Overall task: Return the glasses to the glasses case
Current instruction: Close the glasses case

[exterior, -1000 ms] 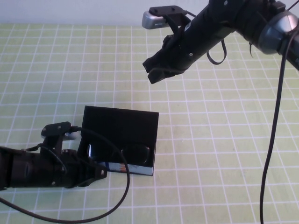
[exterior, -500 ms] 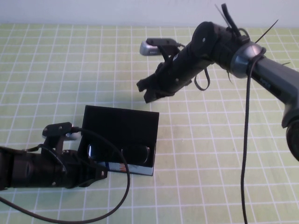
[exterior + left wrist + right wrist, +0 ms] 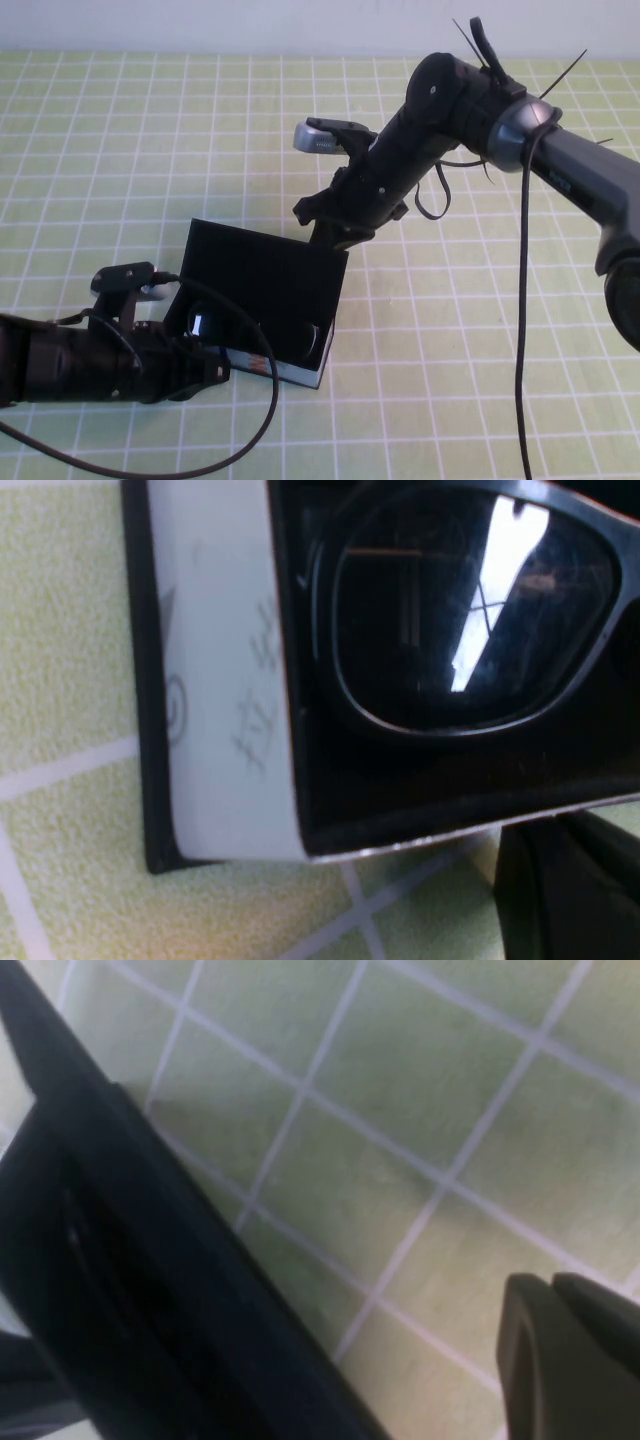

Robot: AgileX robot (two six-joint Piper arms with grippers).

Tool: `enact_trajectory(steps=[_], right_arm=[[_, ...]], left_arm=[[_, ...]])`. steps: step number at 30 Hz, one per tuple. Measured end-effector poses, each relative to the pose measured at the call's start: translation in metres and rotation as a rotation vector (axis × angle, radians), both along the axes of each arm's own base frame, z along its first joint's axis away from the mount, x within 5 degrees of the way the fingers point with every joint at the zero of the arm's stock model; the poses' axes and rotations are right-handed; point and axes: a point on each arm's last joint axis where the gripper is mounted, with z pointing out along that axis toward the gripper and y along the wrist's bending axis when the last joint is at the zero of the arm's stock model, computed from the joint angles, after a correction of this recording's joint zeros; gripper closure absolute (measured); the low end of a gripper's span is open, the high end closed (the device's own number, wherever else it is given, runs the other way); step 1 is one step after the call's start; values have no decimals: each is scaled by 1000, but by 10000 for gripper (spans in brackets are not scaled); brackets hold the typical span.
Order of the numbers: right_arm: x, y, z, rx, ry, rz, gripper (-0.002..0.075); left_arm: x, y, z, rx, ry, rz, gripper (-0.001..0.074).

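Already glasses (image 3: 255, 333) inside glasses case (image 3: 265, 275)

One glasses (image 3: 255, 335), one glasses case (image 3: 262, 285) (open), two arms.

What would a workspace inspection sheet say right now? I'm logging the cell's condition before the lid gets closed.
Surface: green tablecloth with a white grid, flat.
Glasses case: open, lid raised at the far side, white printed front toward the robot.
Glasses: lying inside the case, lens visible in the left wrist view.
Clutter: nothing seen.
Left gripper: low at the case's near left corner; grip state unclear.
Right gripper: at the far edge of the raised lid; holding nothing, whether closed unclear.
Cables: black cable loops from the left arm across the case front; another hangs from the right arm.
Surroundings: pale wall beyond the table.
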Motion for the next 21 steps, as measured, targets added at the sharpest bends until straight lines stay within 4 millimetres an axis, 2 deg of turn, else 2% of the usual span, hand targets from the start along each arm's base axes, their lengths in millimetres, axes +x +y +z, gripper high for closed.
enact_trajectory(steps=[7, 11, 17, 21], right_arm=[[-2, 3, 4, 41, 13, 17, 737], [-6, 5, 20, 71, -14, 29, 737], [-36, 28, 52, 100, -60, 107, 737], [-60, 49, 49, 91, -37, 177, 737]], left_arm=[[0, 0, 0, 2, -6, -5, 737], [0, 0, 0, 4, -10, -9, 737], [1, 0, 0, 9, -23, -21, 737], [0, 0, 1, 15, -27, -27, 737]])
